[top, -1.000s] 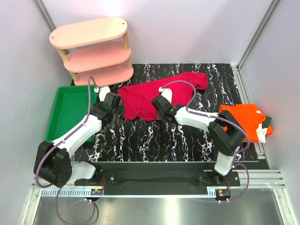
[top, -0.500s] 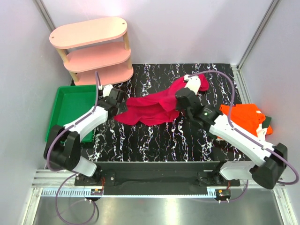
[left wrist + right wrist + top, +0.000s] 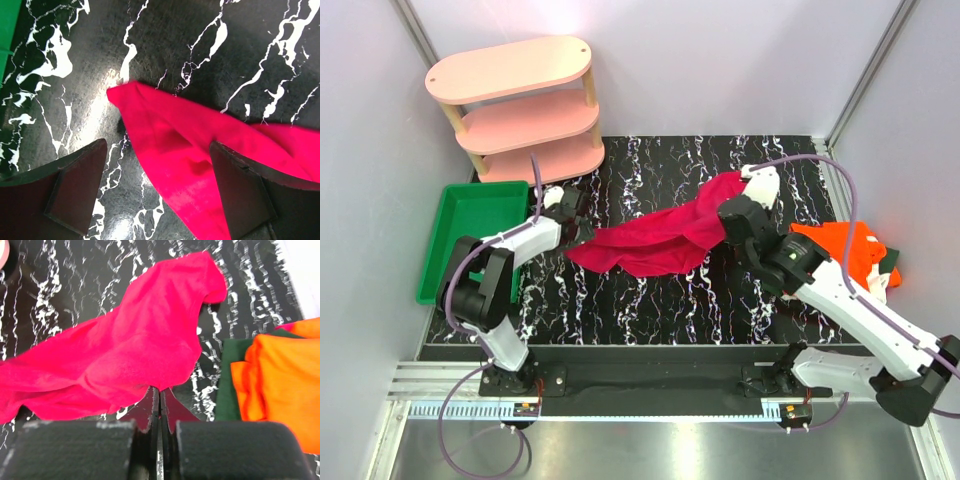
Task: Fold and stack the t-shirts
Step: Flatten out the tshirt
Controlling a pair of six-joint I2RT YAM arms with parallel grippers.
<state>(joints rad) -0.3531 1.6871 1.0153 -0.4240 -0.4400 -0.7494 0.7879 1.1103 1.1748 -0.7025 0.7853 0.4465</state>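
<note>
Top external view: the bench (image 3: 650, 300) has a glossy black top veined with white, set in a booth of pale walls (image 3: 720, 60) with grey metal uprights in the corners. A pink three-tier shelf (image 3: 515, 105) stands at the upper left of the frame. A green tray (image 3: 470, 235) lies below it, at the bench's left edge.

The crimson t-shirt (image 3: 655, 240) stretches across the middle of the bench between the two arms. Its right end is lifted by the right gripper (image 3: 725, 222). In the right wrist view the fingers of that gripper are pressed together, clenched on the shirt's lower hem.

The left gripper (image 3: 582, 228) sits at the shirt's left tip. In the left wrist view its fingers (image 3: 75, 185) are spread wide, and the cloth's corner lies flat on the marble between them, released.

At the right edge of the frame the orange t-shirt (image 3: 835, 255) rests on the dark green t-shirt (image 3: 890, 262), which shows only along its edges.
</note>
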